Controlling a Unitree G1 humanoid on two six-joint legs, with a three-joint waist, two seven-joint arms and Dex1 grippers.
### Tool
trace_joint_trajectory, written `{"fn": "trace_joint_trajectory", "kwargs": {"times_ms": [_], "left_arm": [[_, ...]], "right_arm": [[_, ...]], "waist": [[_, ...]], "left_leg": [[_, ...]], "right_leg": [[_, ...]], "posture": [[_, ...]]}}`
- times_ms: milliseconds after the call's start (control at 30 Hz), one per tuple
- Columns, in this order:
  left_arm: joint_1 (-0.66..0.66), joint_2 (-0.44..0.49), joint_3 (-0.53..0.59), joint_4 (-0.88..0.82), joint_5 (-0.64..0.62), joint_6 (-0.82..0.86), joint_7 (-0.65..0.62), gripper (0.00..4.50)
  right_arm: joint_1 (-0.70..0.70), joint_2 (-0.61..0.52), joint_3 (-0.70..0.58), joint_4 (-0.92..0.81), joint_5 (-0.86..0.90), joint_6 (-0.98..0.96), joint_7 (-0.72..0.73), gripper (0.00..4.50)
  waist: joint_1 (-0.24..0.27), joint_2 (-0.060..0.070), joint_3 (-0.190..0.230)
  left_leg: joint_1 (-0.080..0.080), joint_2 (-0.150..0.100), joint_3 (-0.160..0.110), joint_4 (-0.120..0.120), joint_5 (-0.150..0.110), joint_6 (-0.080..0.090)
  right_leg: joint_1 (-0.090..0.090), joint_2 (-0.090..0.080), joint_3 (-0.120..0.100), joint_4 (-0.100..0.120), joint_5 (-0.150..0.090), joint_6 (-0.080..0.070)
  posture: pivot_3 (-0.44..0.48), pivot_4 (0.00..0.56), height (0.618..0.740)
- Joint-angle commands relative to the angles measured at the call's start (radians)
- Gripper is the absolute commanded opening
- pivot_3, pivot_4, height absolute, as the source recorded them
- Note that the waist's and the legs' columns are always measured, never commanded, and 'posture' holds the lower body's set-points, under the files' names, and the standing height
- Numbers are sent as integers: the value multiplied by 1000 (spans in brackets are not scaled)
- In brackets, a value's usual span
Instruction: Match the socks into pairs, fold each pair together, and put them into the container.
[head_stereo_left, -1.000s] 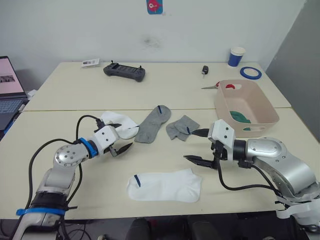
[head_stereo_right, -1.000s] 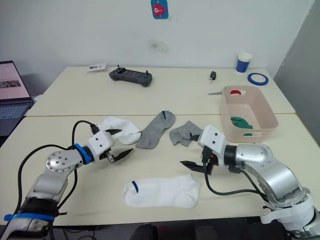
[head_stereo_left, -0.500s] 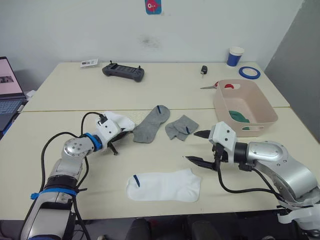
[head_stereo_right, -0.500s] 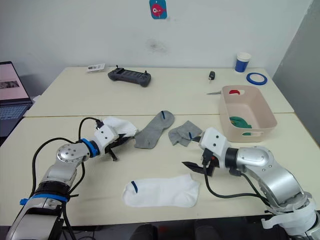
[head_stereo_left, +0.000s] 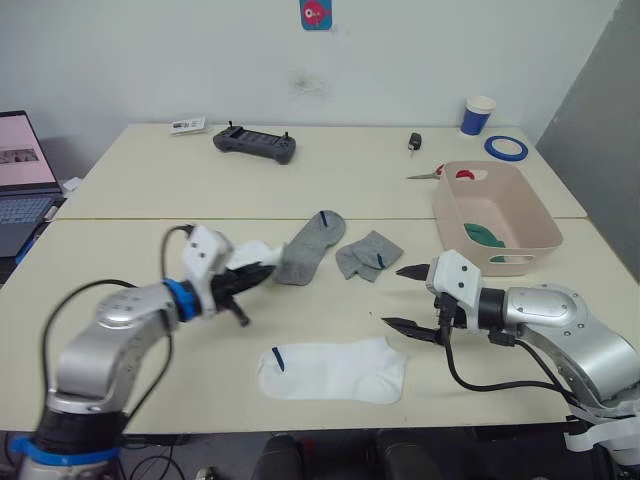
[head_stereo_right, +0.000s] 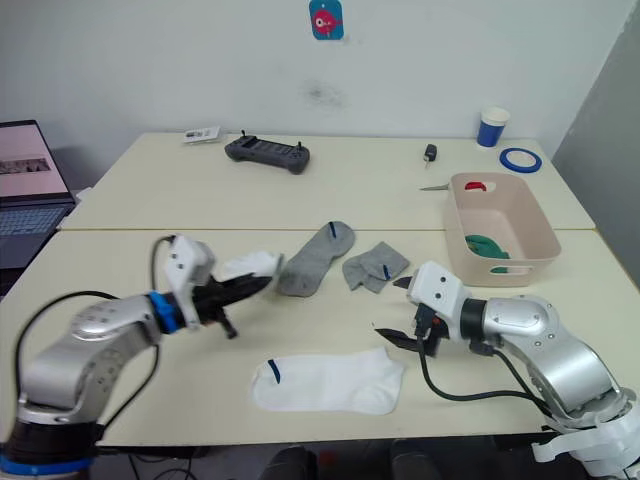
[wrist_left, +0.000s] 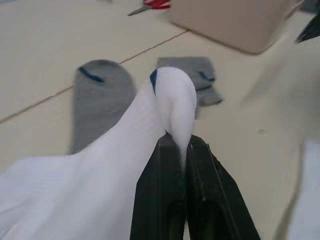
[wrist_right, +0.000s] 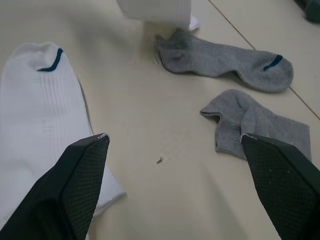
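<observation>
Socks were the story: the left pincer (wrist_left: 181, 150) had clamped the white fabric sock (wrist_left: 100, 170), and its flat white mate (head_stereo_left: 335, 370) lay lengthwise across the surface, nearer the wide-open, empty right pincer (head_stereo_left: 413, 298).

Left arm (head_stereo_left: 120, 330) motion-blurred, laptop (head_stereo_left: 25, 180) cut by edge, green sock (head_stereo_left: 487, 236) half hidden in container (head_stereo_left: 495, 215)

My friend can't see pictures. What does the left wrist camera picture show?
The left gripper has its black jaws shut on a white sock, pinching it near the toe. Behind it, two grey socks lie on the beige table, with the pink-beige container farther back.
</observation>
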Motion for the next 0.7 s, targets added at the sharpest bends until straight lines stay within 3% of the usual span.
{"fn": "trace_joint_trajectory", "kwargs": {"times_ms": [33,233,400,533,700], "left_arm": [[-52,-88,-111,-43,23,61,100,18],[-133,-278,-317,74,132,61,201,18],[-169,-388,-358,145,145,57,213,18],[-177,-368,-378,127,162,34,176,961],[-182,-342,-361,60,159,3,147,2585]], "right_arm": [[1,-30,-36,-6,-22,-17,4,4500],[42,-97,-78,-14,-36,4,11,4500],[85,-134,-114,-33,-32,17,10,4500],[107,-144,-129,-44,-34,23,10,4500],[110,-153,-129,-29,-46,9,12,4500]], "waist": [[-1,0,0],[-1,0,0],[-5,0,0],[-6,0,0],[-4,0,0]], "left_leg": [[0,0,0,0,0,0],[0,-1,-1,0,0,0],[0,-1,-1,0,0,0],[1,-1,-3,-1,0,0],[1,-1,-3,0,0,0]], "right_leg": [[0,0,0,0,1,0],[0,1,1,-1,1,0],[0,2,2,-1,1,0],[0,4,2,0,1,0],[0,4,3,0,1,0]], "posture": [[0,150,740],[0,150,740],[0,150,740],[0,150,740],[0,150,740]]}}
